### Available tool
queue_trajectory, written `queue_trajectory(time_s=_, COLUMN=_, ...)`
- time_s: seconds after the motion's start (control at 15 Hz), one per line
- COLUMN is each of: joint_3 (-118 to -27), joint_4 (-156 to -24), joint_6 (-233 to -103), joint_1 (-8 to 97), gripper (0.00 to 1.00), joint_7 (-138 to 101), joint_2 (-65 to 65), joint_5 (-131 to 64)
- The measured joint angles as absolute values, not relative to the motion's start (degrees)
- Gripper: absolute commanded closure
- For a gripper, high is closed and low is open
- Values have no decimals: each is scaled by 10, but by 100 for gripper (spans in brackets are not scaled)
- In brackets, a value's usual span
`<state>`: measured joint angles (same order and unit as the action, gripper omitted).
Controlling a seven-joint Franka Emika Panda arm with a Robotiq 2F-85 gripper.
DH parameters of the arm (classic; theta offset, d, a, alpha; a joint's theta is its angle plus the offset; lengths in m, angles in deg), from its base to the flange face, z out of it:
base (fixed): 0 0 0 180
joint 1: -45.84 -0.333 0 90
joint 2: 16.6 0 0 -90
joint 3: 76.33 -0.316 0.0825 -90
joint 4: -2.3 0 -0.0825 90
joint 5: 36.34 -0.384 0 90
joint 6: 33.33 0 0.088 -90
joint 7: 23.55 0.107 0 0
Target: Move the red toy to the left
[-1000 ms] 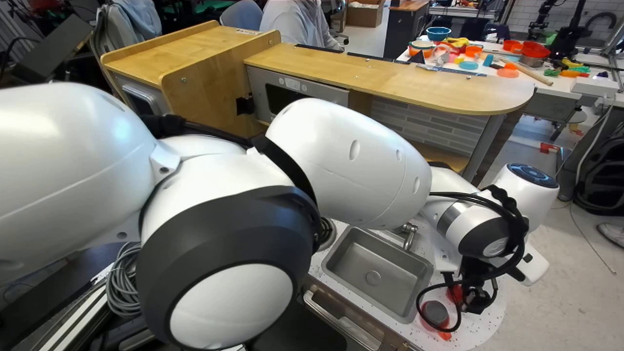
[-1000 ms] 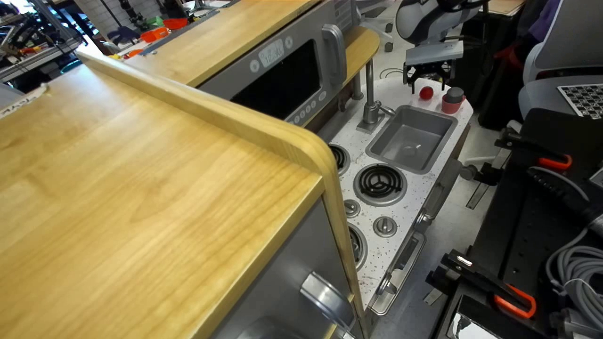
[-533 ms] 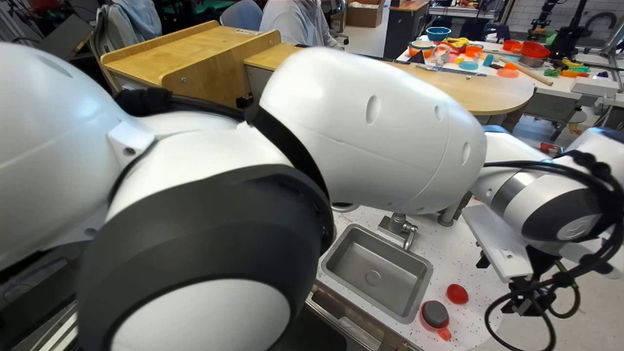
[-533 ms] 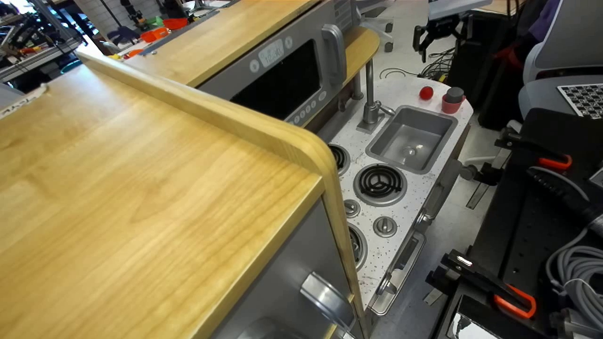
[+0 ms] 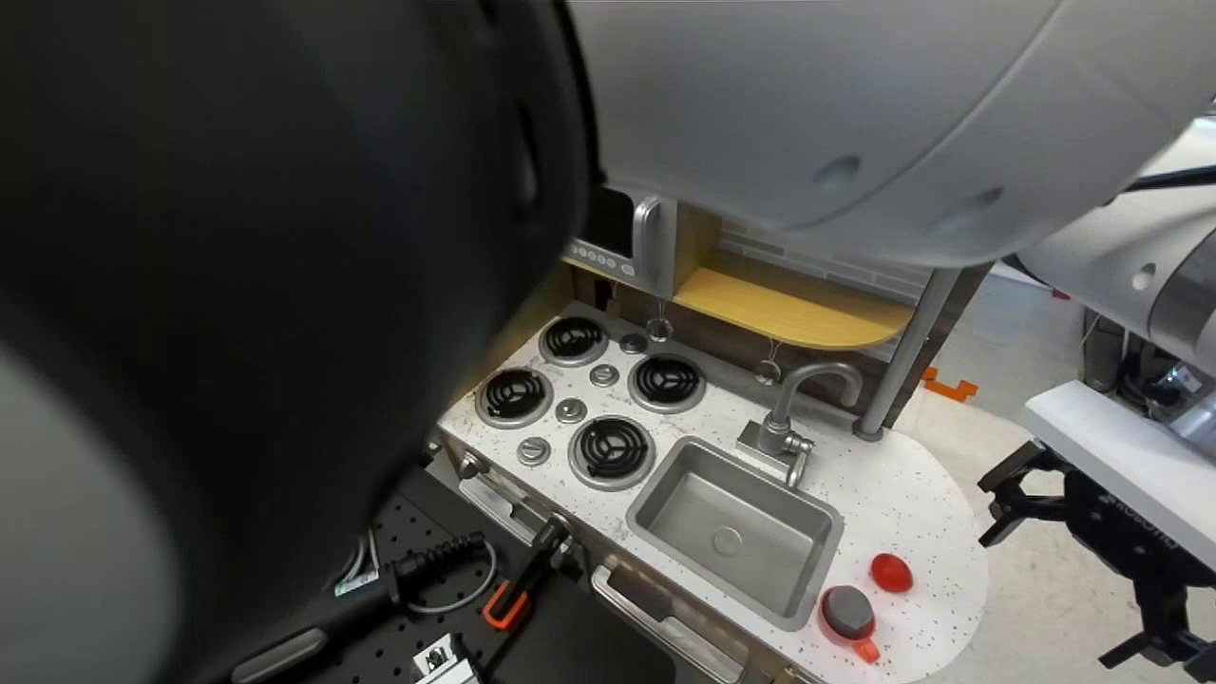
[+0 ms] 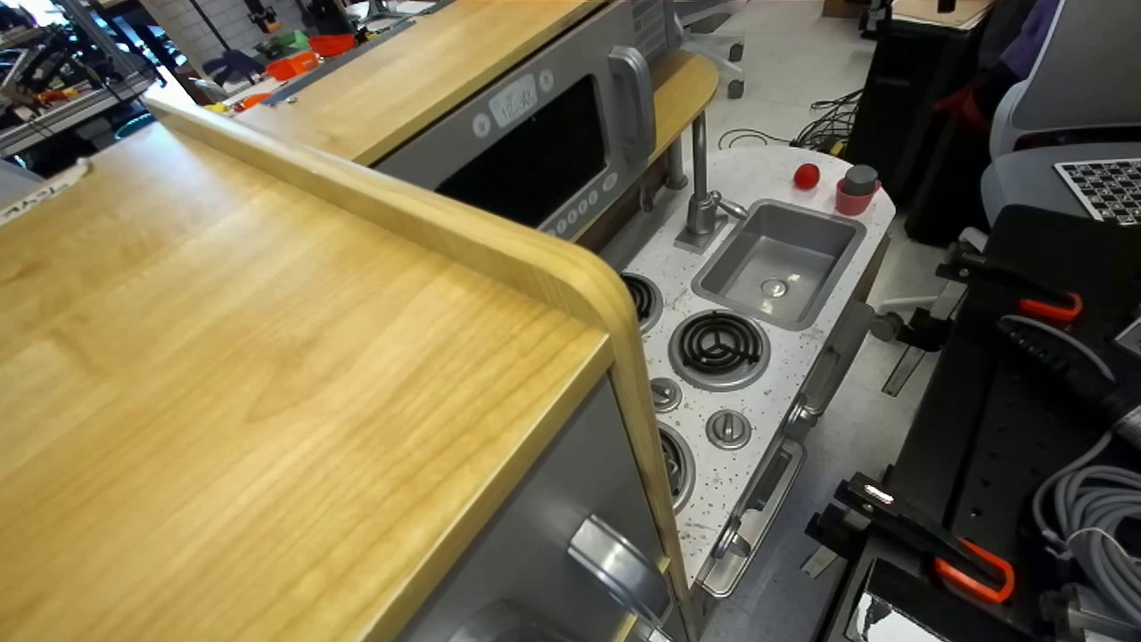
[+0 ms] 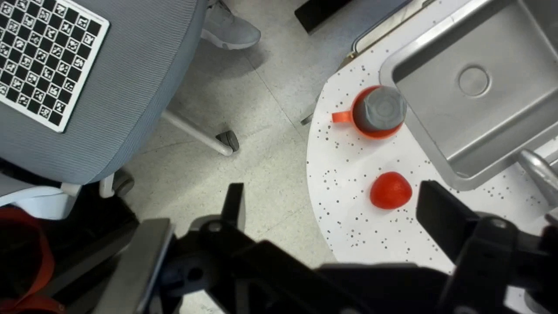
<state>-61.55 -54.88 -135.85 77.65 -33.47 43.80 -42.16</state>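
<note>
In an exterior view, the arm [image 5: 902,114] is close up, very big and partly blurry. Past it is the gripper [image 7: 334,196], with its two fingers spread wide apart. The red toy [image 7: 391,190] lies on the white counter [image 7: 342,183], near the round end and well apart from the gripper. It sits between the curved edge and a corner of the gray sink [image 5: 684,513]. Near the toy, with a small gap between them, is a red cup [image 6: 853,201]. The cup stands up just beside the sink, and its handle points away from the sink. A gray thing [image 7: 384,109] sits in it and sticks up over the top. The tap [image 5: 777,437] stands behind the sink. Farther along are four black burners [image 5: 613,448] with round knobs [image 5: 534,450] near them. Above is a yellow shelf [image 5: 803,309], and next to that a microwave [image 6: 544,143] with a dark window.
</note>
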Motion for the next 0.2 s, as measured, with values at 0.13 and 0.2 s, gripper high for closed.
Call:
queue_trajectory(time_s=0.13, joint_3=-615, joint_4=-596, joint_6=-1359, joint_1=769, gripper=0, joint_7=-382, joint_2=398, joint_5=-405)
queue_trajectory(time_s=0.2, joint_3=-616, joint_4=-622, joint_6=-1357, joint_1=764, gripper=0, joint_7=-399, joint_2=378, joint_5=-397)
